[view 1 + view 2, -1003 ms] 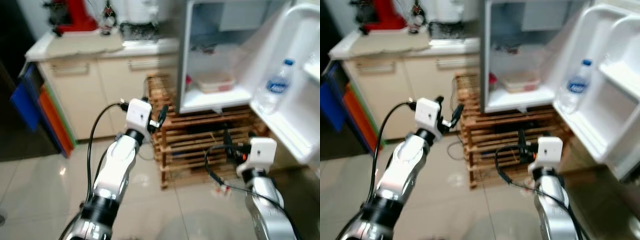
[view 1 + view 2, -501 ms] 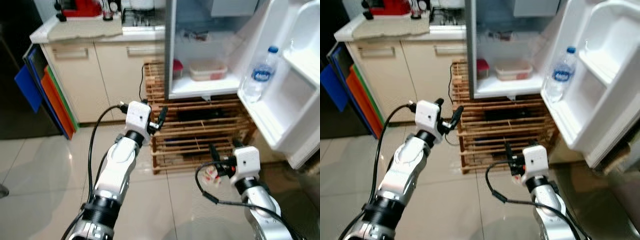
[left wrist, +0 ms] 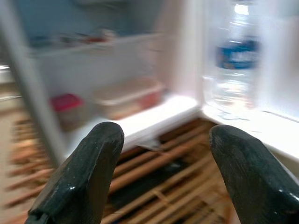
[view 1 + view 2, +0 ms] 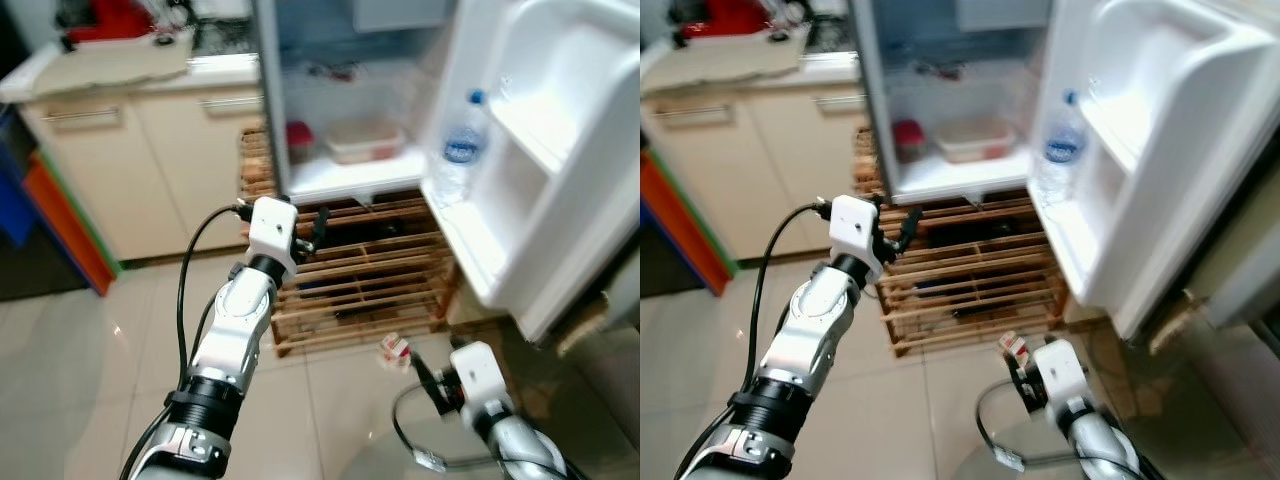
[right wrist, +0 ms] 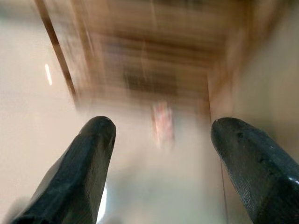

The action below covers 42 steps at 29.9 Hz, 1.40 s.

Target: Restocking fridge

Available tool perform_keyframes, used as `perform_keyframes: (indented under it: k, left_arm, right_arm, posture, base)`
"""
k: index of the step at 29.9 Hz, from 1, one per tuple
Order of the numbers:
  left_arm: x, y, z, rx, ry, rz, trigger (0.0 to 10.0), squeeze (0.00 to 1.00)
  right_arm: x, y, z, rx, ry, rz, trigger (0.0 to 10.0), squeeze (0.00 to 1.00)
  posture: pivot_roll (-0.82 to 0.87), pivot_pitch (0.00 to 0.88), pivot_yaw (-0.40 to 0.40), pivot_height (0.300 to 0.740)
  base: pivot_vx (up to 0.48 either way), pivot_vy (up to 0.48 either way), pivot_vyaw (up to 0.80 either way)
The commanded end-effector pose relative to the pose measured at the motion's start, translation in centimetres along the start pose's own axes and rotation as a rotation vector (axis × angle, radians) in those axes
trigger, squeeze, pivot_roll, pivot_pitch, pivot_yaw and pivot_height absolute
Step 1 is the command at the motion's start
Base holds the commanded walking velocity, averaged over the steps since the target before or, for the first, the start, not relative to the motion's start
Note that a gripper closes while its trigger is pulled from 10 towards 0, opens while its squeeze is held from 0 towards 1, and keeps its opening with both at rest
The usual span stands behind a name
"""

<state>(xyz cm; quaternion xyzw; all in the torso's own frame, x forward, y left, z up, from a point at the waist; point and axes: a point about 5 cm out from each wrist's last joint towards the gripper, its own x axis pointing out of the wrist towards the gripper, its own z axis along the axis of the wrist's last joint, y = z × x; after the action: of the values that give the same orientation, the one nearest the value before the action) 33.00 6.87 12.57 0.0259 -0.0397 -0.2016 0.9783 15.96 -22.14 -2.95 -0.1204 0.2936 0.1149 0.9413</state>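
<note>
Your left end effector (image 4: 311,232) is raised in front of the wooden pallet stand (image 4: 350,275), fingers spread wide with nothing between them; its wrist view looks straight into the open fridge (image 4: 340,110). On the fridge's lower shelf sit a small red container (image 4: 298,140) and a shallow lidded tub (image 4: 362,140), just beside each other. To the right, a water bottle (image 4: 455,160) stands upright in the door shelf of the open fridge door (image 4: 540,150). On the floor just in front of the pallet stand lies a small red-and-white carton (image 4: 395,349), which I judge to be the item to restock. Your right end effector (image 5: 159,154) is well above the floor, fingers wide apart and empty, aimed at that carton but apart from it. Risks from here: the right wrist view is heavily blurred, so closing now could miss or knock the carton under the slats, out of reach. The carton looks light and lies on smooth tile; a one-sided touch would likely skate it away. The door is beyond the right arm, so lifting carelessly could strike its lower edge. A loose cable (image 4: 420,455) lies beside the right arm and could snag.
</note>
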Motion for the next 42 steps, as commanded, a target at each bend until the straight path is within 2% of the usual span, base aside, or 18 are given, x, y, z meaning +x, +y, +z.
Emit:
perform_keyframes:
  k: [1, 4, 5, 6, 7, 8, 9, 10, 12, 16, 17, 21, 23, 24, 26, 28, 36, 42]
  left_arm:
    - [-0.3, 1.0, -1.6, 0.037, 0.094, 0.02, 10.0, 0.0]
    - [-1.0, 0.4, -6.0, 0.126, 0.422, -0.071, 10.0, 0.0]
    - [-1.5, 0.3, -7.2, 0.107, 0.51, -0.088, 10.0, 0.0]
    - [-1.5, 0.3, -7.2, 0.107, 0.51, -0.088, 10.0, 0.0]
    - [-1.9, -0.2, -8.0, 0.065, 0.567, -0.117, 10.0, 0.0]
    - [-1.9, -0.2, -8.0, 0.065, 0.567, -0.117, 10.0, 0.0]
    - [-2.2, -0.7, -8.4, 0.085, 0.583, -0.151, 10.0, 0.0]
    - [-2.2, -0.7, -8.4, 0.085, 0.583, -0.151, 10.0, 0.0]
    - [-2.2, -0.8, -8.6, 0.093, 0.585, -0.156, 10.0, 0.0]
    - [-3.0, -1.4, -9.7, 0.141, 0.633, -0.24, 10.0, 0.0]
    - [-3.0, -1.4, -9.7, 0.141, 0.633, -0.24, 10.0, 0.0]
    - [-4.2, -1.1, -11.2, 0.222, 0.723, -0.267, 10.0, 0.0]
    - [-4.4, -1.0, -11.4, 0.237, 0.734, -0.272, 10.0, 0.0]
    - [-4.4, -0.9, -11.4, 0.256, 0.736, -0.277, 10.0, 0.0]
    - [-4.4, -0.9, -11.5, 0.261, 0.736, -0.279, 10.0, 0.0]
    - [-4.4, -1.0, -11.5, 0.247, 0.735, -0.281, 10.0, 0.0]
    - [-4.2, -1.4, -11.5, 0.242, 0.725, -0.285, 10.0, 0.0]
    - [-4.4, -1.2, -11.7, 0.255, 0.75, -0.284, 10.0, 0.0]
  right_arm:
    - [0.0, 0.2, -1.9, 0.04, 0.116, -0.027, 10.0, 0.0]
    - [-1.1, -1.0, -5.9, 0.063, 0.357, -0.179, 10.0, 0.0]
    - [-1.8, -2.1, -6.9, 0.074, 0.413, -0.258, 10.0, 0.0]
    - [-1.8, -2.1, -6.9, 0.074, 0.413, -0.258, 10.0, 0.0]
    - [-3.1, -4.4, -8.2, 0.106, 0.494, -0.443, 10.0, 0.0]
    - [-3.1, -4.4, -8.2, 0.106, 0.494, -0.443, 10.0, 0.0]
    - [-4.7, -7.4, -8.6, 0.128, 0.516, -0.647, 10.0, 0.0]
    - [-4.7, -7.4, -8.6, 0.128, 0.516, -0.647, 10.0, 0.0]
    - [-5.9, -9.4, -8.5, 0.107, 0.507, -0.77, 10.0, 0.0]
    - [-8.7, -15.5, -5.4, 0.011, 0.368, -1.093, 10.0, 0.0]
    - [-8.7, -15.5, -5.4, 0.011, 0.368, -1.093, 10.0, 0.0]
    - [-9.2, -18.0, -1.4, -0.074, 0.168, -1.239, 10.0, 0.0]
    - [-8.7, -17.8, 0.4, -0.121, 0.069, -1.247, 10.0, 0.0]
    - [-7.8, -16.9, 2.9, -0.148, -0.064, -1.223, 10.0, 0.0]
    - [-7.7, -16.5, 3.5, -0.155, -0.099, -1.217, 10.0, 0.0]
    - [-6.5, -14.2, 6.8, -0.192, -0.248, -1.157, 10.0, 0.0]
    - [-3.7, -11.1, 11.5, -0.173, -0.425, -1.038, 10.0, 0.0]
    - [-2.5, -9.5, 13.8, -0.154, -0.475, -0.948, 10.0, 0.0]
  posture:
    - [-0.08, 0.0, 0.045, 0.74]
    - [-0.09, 0.0, 0.046, 0.74]
    - [-0.09, 0.0, 0.049, 0.74]
    - [-0.09, 0.0, 0.049, 0.74]
    - [-0.09, 0.0, 0.052, 0.74]
    - [-0.09, 0.0, 0.052, 0.74]
    - [-0.09, 0.0, 0.053, 0.74]
    - [-0.09, 0.0, 0.053, 0.74]
    - [-0.1, 0.0, 0.055, 0.74]
    - [-0.1, 0.0, 0.054, 0.74]
    - [-0.1, 0.0, 0.054, 0.74]
    - [-0.1, 0.0, 0.052, 0.74]
    - [-0.1, 0.001, 0.051, 0.74]
    - [-0.1, 0.002, 0.052, 0.74]
    - [-0.1, 0.002, 0.052, 0.74]
    - [-0.11, 0.004, 0.054, 0.74]
    - [-0.1, 0.0, 0.045, 0.74]
    - [-0.08, 0.0, 0.032, 0.74]
  base:
    - [0.0, 0.0, 0.0]
    - [0.0, 0.0, 0.0]
    - [0.0, 0.0, 0.0]
    - [0.0, 0.0, 0.0]
    - [0.0, 0.0, 0.0]
    - [0.0, 0.0, 0.0]
    - [0.0, 0.0, 0.0]
    - [0.0, 0.0, 0.0]
    - [0.0, 0.0, 0.0]
    - [0.0, 0.0, 0.0]
    - [0.0, 0.0, 0.0]
    - [0.0, 0.0, 0.0]
    - [0.0, 0.0, 0.0]
    - [0.0, 0.0, 0.0]
    - [0.0, 0.0, 0.0]
    - [0.0, 0.0, 0.0]
    - [0.0, 0.0, 0.0]
    - [0.0, 0.0, 0.0]
